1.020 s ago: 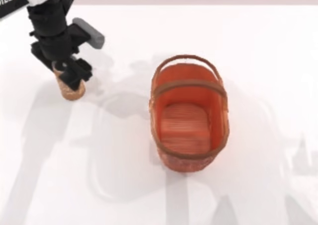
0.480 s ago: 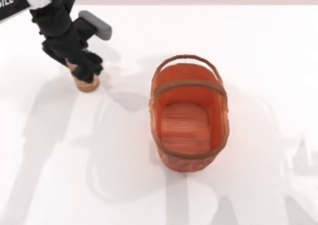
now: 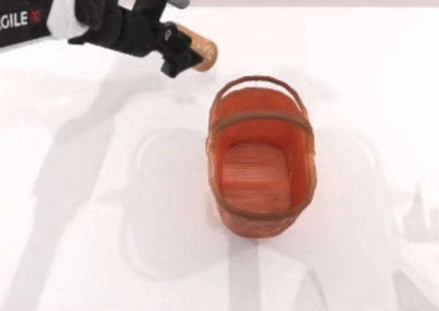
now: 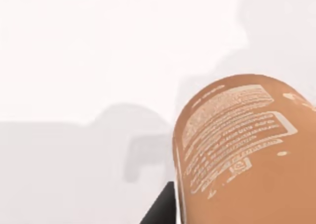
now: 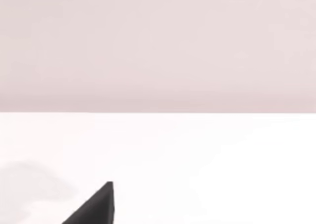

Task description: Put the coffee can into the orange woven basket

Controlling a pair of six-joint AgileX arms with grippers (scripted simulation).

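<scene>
White, glossy tabletop (image 3: 357,64) fills the top view, crossed by soft grey shadows, with a pale band of wall along its far edge. Largest item: the oval orange-red woven basket (image 3: 302,161) with a brown rim, two arched brown handles and a slatted bottom, standing upright a little right of the table's centre; its interior holds nothing. Next in size: the black left arm with a white sleeve, reaching in from the upper left corner of the top view, its left gripper (image 3: 180,50) held above the table, up and to the left of the basket and apart from its rim. The jaws are clenched on the small tan-brown cylindrical coffee can (image 3: 201,49), which is tilted well off upright, its free end pointing toward the basket side. The can is off the table and outside the basket, near the far-left handle but not over the opening. In the left wrist view the can (image 4: 237,155) sits close in, its side printed with fine white text, a dark finger edge beside it. Right wrist view shows bare table, wall and one dark finger tip (image 5: 96,206); whether the right gripper's jaws are released or closed cannot be told.
</scene>
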